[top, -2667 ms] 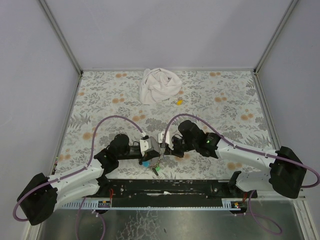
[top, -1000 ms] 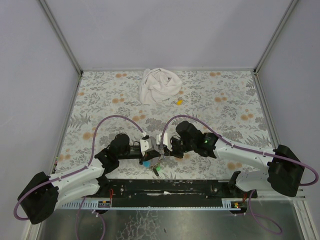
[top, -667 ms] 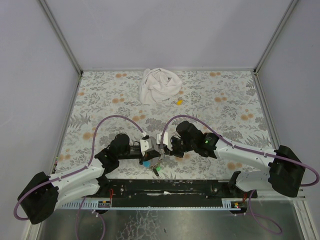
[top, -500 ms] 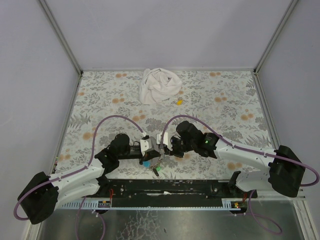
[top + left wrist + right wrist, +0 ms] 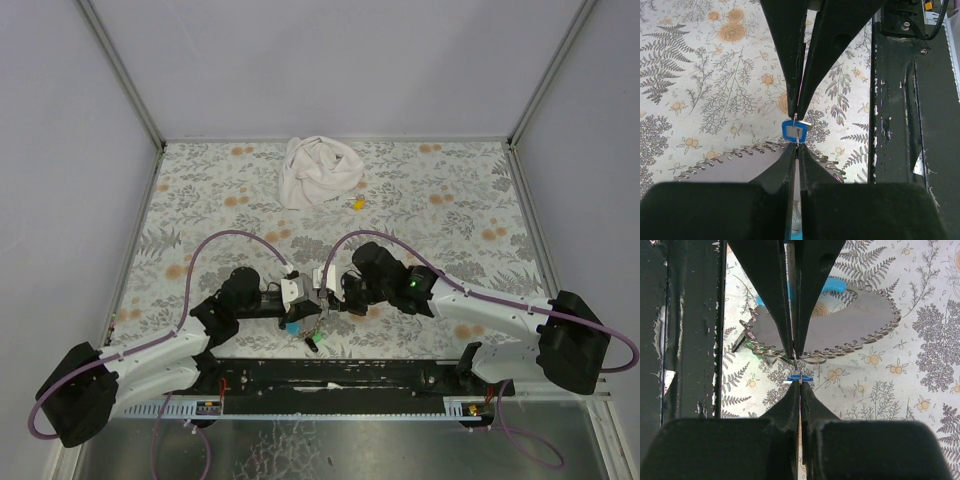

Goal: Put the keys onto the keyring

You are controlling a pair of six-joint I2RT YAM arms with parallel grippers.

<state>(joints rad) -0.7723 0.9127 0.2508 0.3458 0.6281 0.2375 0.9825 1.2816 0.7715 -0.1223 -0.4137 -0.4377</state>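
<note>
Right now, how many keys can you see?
3: a blue-capped key at the table's near middle; a green-capped and a black-capped key just beside it, closer to the edge. More may be hidden.

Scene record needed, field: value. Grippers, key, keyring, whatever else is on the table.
left gripper: shut, tip to tip with the right
right gripper: shut
blue key: between the two sets of tips
keyring: grey strap right beside the tips
who pinches what: cannot tell
cloth: white, bunched, at the table's far edge
</note>
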